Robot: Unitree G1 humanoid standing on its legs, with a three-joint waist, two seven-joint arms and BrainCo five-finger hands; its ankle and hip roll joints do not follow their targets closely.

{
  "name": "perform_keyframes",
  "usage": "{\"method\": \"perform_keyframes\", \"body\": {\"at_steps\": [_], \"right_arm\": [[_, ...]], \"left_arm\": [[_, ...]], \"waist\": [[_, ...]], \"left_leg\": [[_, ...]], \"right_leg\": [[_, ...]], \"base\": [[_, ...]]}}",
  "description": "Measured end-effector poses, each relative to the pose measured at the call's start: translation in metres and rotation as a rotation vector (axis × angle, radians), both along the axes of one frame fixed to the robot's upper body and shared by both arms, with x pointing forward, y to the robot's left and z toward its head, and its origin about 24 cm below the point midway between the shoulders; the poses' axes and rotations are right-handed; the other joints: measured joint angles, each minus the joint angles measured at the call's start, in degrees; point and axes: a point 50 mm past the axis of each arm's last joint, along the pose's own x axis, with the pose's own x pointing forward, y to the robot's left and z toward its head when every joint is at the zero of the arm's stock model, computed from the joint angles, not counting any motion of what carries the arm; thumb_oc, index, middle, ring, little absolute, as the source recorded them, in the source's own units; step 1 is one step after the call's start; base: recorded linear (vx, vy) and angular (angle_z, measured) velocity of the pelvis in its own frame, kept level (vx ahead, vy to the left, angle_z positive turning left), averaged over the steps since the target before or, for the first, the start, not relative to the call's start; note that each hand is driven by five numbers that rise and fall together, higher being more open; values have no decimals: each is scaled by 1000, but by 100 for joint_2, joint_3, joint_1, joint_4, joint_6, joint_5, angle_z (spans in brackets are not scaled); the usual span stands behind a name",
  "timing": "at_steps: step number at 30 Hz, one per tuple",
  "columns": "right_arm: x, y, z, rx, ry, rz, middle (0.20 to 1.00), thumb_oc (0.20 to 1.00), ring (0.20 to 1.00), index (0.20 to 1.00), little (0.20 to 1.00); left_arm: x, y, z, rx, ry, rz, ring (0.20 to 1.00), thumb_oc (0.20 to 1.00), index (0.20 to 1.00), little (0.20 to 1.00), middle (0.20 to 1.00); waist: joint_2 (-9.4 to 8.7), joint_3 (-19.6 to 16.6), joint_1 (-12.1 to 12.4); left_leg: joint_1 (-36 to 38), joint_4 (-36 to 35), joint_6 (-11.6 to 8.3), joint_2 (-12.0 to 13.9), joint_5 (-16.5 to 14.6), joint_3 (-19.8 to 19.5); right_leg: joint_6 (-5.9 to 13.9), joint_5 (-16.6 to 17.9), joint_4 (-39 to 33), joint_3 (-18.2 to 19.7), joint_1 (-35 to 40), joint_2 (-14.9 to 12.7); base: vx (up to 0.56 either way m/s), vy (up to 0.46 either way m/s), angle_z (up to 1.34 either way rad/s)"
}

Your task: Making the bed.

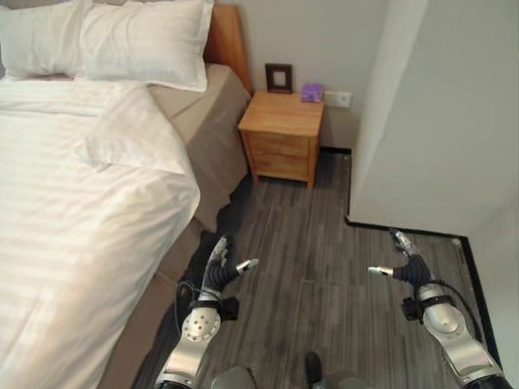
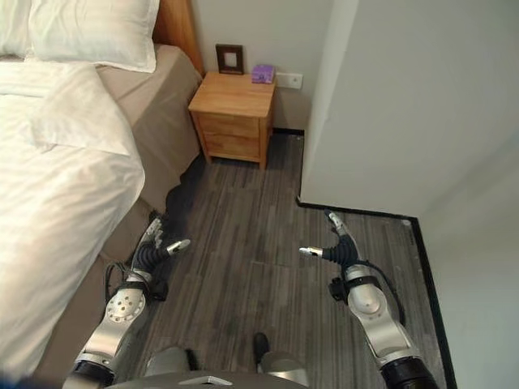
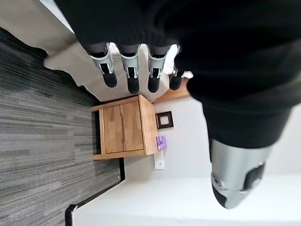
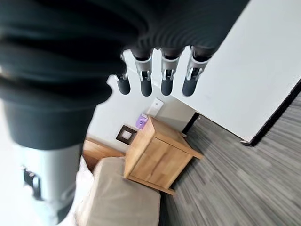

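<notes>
Both hands [image 1: 220, 267] [image 1: 405, 263] slack-fingered above plank floor [image 1: 324, 267]; rumpled white duvet [image 1: 73, 211].

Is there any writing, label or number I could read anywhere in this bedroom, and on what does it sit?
No text can be read in these pictures.
Small purple box on the wooden nightstand: any print is too small to read.
Dark picture frame on the nightstand: its contents are too small to make out.
White wall socket beside the nightstand: no marking legible.
White duvet and pillows: plain, no label showing.
</notes>
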Motion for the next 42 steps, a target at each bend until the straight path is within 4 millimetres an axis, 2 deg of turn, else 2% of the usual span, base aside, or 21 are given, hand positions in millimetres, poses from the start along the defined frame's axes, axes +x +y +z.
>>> {"method": "perform_keyframes", "body": {"at_steps": [1, 3, 7, 9, 11, 12, 13, 14, 15, 17, 20, 22, 25, 26, 27, 28, 30, 32, 34, 38, 42], "right_arm": [[4, 0, -3, -7, 16, 4, 1000, 1000, 1000, 1000, 1000], [2, -2, -9, -11, 43, -6, 1000, 1000, 1000, 1000, 1000], [-2, -1, -8, -27, 38, 6, 1000, 1000, 1000, 1000, 1000], [-5, 1, -13, -22, 57, 2, 1000, 1000, 1000, 1000, 1000], [-20, 12, -22, 0, 92, 34, 1000, 1000, 1000, 1000, 1000], [-23, 20, -23, 33, 88, 40, 1000, 1000, 1000, 1000, 1000], [-18, 28, -19, 51, 64, 56, 1000, 1000, 1000, 1000, 1000], [-14, 34, -14, 69, 40, 71, 1000, 1000, 1000, 1000, 1000], [-13, 37, -11, 83, 25, 74, 1000, 1000, 1000, 1000, 1000], [-12, 38, -8, 79, 5, 76, 1000, 1000, 1000, 1000, 1000], [-11, 39, -6, 66, -1, 89, 1000, 1000, 1000, 1000, 1000], [-9, 44, -7, 63, 1, 109, 1000, 1000, 1000, 1000, 1000], [-9, 37, -10, 52, 16, 87, 1000, 1000, 1000, 1000, 1000], [-9, 34, -9, 44, 15, 79, 1000, 1000, 1000, 1000, 1000], [-7, 34, -8, 43, 10, 79, 1000, 1000, 1000, 1000, 1000], [-9, 36, -10, 48, 18, 83, 1000, 1000, 1000, 1000, 1000], [-10, 35, -14, 43, 35, 83, 1000, 1000, 1000, 1000, 1000], [-10, 29, -18, 23, 61, 70, 1000, 1000, 1000, 1000, 1000], [-8, 19, -14, -27, 61, 87, 1000, 1000, 1000, 1000, 1000], [0, 8, -3, -75, 33, 91, 1000, 1000, 1000, 1000, 1000], [0, 8, -1, -76, 24, 92, 1000, 1000, 1000, 1000, 1000]], "left_arm": [[-3, 1, -4, 1, 23, 5, 1000, 1000, 1000, 1000, 1000], [-5, 2, -9, 1, 44, 13, 1000, 1000, 1000, 1000, 1000], [-17, 7, -9, 4, 53, 27, 1000, 1000, 1000, 1000, 1000], [-9, 8, -7, 16, 46, 25, 1000, 1000, 1000, 1000, 1000], [-5, 6, -2, 31, 28, -1, 1000, 1000, 1000, 1000, 1000], [1, 8, 2, 58, 20, -22, 1000, 1000, 1000, 1000, 1000], [11, 9, 9, 94, -4, -50, 1000, 1000, 1000, 1000, 1000], [20, 9, 17, 125, -30, -77, 1000, 1000, 1000, 1000, 1000], [24, 9, 19, 135, -39, -80, 1000, 1000, 1000, 1000, 1000], [33, 5, 30, 124, -94, -79, 1000, 1000, 1000, 1000, 1000], [37, 8, 38, 122, -128, -67, 1000, 1000, 1000, 1000, 1000], [28, 21, 25, 131, -70, -21, 1000, 1000, 1000, 1000, 1000], [22, 22, 16, 125, -31, -8, 1000, 1000, 1000, 1000, 1000], [23, 22, 13, 119, -19, -1, 1000, 1000, 1000, 1000, 1000], [25, 23, 14, 124, -25, 1, 1000, 1000, 1000, 1000, 1000], [24, 26, 15, 136, -26, 2, 1000, 1000, 1000, 1000, 1000], [14, 28, 6, 121, 8, 25, 1000, 1000, 1000, 1000, 1000], [6, 22, -1, 84, 31, 36, 1000, 1000, 1000, 1000, 1000], [1, 19, -1, 53, 22, 48, 1000, 1000, 1000, 1000, 1000], [-2, 25, -3, 44, 27, 82, 1000, 1000, 1000, 1000, 1000], [0, 29, -2, 40, 18, 124, 1000, 1000, 1000, 1000, 1000]], "waist": [[221, 100, 100], [404, 199, 216], [253, 81, 330], [82, 143, 232], [-86, 11, 314], [-231, -67, 196], [-263, 8, 141], [-246, 125, 72], [-152, 166, -86], [99, 101, -166], [168, 80, -238], [162, 75, -202], [155, 21, -207], [178, -89, -304], [165, -109, -363], [-34, -149, -318], [35, -214, -266], [346, -362, -257], [394, -353, -168], [488, -280, -176], [265, -144, -65]], "left_leg": [[-124, -634, 157, -106, 132, -49], [-349, -635, 363, -117, 294, -54], [-368, -592, 544, -241, 407, -489], [-34, -554, 803, -393, 757, -477], [330, -541, 1245, -308, 1281, -449], [481, -489, 1205, -402, 1036, -416], [612, -399, 1208, -400, 820, -350], [927, -482, 1226, -426, 680, -345], [1252, -558, 1274, -457, 545, -380], [1698, -553, 1197, -457, 289, -329], [1882, -549, 1081, -480, 66, -451], [2077, -546, 916, -492, -87, -625], [2334, -542, 703, -466, -239, -810], [2427, -536, 579, -366, -495, -1125], [2511, -537, 631, -321, -690, -1199], [2704, -538, 524, -395, -780, -1282], [3058, -537, 250, -193, -962, -1311], [3063, -315, 157, 162, -950, -1203], [2844, 150, 5, 344, -861, -1067], [2670, 234, -282, 589, -490, -1170], [1894, 1610, -455, 579, -429, -1348]], "right_leg": [[47, -112, 28, 100, 142, 147], [-97, -361, 22, 179, 516, 300], [-13, -956, 65, 766, 1074, 161], [303, -1197, 462, 803, 1255, 57], [758, -1558, 2113, 595, 653, -43], [921, -1391, 2750, 524, 331, -125], [1402, -720, 4216, 394, -353, -182], [1678, 316, 5626, 192, -1050, -359], [1537, 87, 6174, -69, -1430, -574], [1054, -532, 5600, -791, -2071, -1095], [1022, -563, 4175, -1042, -2415, -1219], [732, -201, 2166, -922, -2380, -972], [720, 389, 399, -427, -2025, -597], [832, 562, -9, 333, -1993, -456], [828, 568, 8, 517, -1948, -440], [777, 602, 27, 509, -1803, -543], [726, 1403, 148, 441, -1508, -450], [514, 1285, 189, 214, -1355, -151], [175, 1252, 51, 27, -1074, -76], [17, 856, 0, -285, -736, 126], [-38, 773, -3, -438, -683, -49]], "base": [[512, 24, -54], [429, 36, -30], [557, 88, -76], [404, 75, -56], [476, 122, -64], [515, 166, -58], [392, 132, -28], [385, 125, -15], [392, 92, -8], [411, 36, 15], [344, -59, 48], [395, -160, 56], [438, -233, 77], [351, -212, 114], [335, -229, 114], [349, -286, 70], [313, -290, 34], [225, -213, 35], [297, -283, 41], [161, -194, 29], [59, -142, 30]]}}
